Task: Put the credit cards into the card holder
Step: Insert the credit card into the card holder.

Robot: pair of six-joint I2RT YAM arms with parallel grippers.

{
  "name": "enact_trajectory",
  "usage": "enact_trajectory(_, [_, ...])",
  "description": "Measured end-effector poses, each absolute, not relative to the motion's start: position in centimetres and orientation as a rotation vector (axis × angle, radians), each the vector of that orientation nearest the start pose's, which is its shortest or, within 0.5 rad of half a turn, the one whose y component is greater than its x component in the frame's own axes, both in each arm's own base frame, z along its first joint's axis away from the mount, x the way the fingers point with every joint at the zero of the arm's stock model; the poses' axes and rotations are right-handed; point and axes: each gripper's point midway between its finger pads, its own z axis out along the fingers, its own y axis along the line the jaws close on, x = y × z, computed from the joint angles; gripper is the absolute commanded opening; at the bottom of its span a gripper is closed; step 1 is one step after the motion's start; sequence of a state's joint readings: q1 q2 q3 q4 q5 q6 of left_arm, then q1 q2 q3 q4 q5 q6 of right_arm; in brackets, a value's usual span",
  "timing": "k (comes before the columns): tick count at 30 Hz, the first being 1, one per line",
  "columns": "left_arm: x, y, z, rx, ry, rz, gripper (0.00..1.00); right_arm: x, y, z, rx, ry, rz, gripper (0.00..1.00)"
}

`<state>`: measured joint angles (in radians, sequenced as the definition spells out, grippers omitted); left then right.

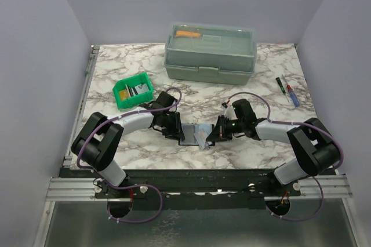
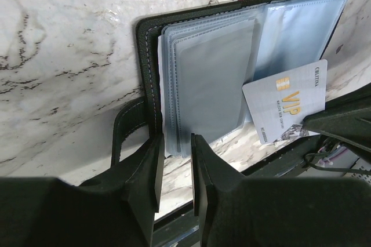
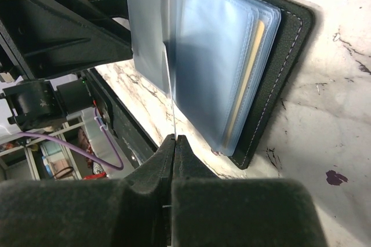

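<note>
The black card holder (image 1: 190, 133) lies open on the marble table between both grippers, its greyish see-through pockets (image 2: 211, 82) facing up. My left gripper (image 2: 175, 140) sits over the near-left edge of the pockets, its fingers a narrow gap apart with nothing pinched between them. My right gripper (image 3: 175, 138) is shut on a silver-white VIP credit card (image 2: 287, 99), seen edge-on in the right wrist view (image 3: 171, 93). The card's far edge meets the pockets at the holder's middle. A yellowish card (image 3: 248, 73) sits inside one pocket. More cards (image 1: 134, 90) lie in the green bin.
The small green bin (image 1: 123, 97) stands behind the left arm. A big grey-green lidded toolbox (image 1: 210, 53) stands at the back middle. Pens (image 1: 288, 91) lie at the right. The table's front rail (image 2: 278, 160) runs close below the holder.
</note>
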<state>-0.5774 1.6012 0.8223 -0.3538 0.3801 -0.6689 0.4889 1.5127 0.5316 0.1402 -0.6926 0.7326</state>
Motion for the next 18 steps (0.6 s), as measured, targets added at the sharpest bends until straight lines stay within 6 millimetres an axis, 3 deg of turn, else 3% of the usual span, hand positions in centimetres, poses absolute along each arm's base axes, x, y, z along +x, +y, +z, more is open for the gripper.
enact_trajectory(18, [21.21, -24.43, 2.79, -0.009, 2.895, -0.825, 0.30, 19.75, 25.35, 3.95, -0.023, 2.641, 1.315, 0.00])
